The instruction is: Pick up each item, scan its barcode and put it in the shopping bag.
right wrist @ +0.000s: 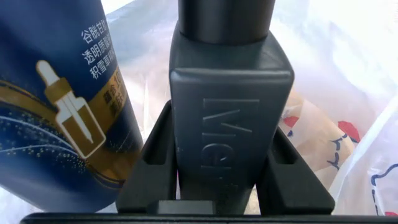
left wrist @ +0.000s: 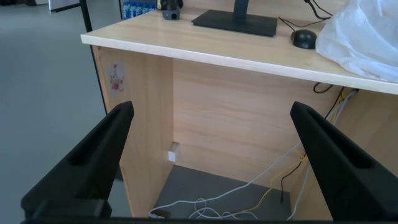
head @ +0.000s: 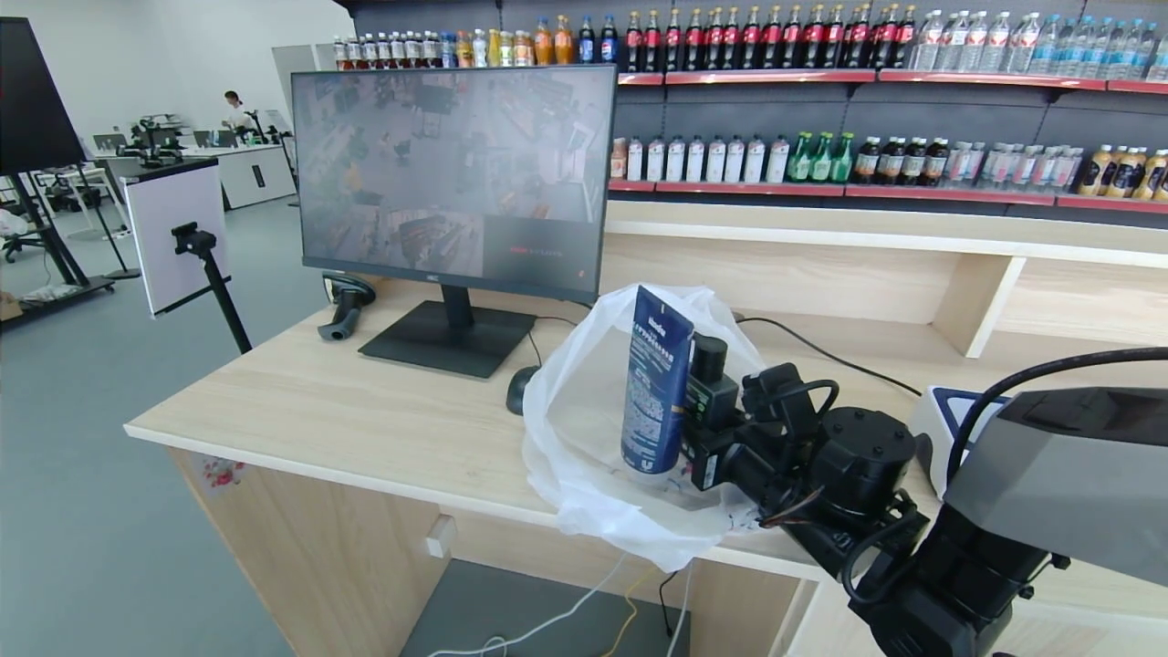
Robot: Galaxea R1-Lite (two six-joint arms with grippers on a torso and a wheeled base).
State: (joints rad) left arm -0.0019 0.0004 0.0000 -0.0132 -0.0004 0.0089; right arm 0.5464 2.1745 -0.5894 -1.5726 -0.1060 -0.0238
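While gripper [head: 704,424] clamps, bottle [right wrist: 230,124] upright — cap up

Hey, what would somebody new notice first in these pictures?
The tall blue tube stands out first, upright in the open white shopping bag near the front edge of the wooden counter. Right beside it, the right tool is clamped on a dark grey bottle in the bag. Behind them sit a big monitor and shelves lined with drinks.
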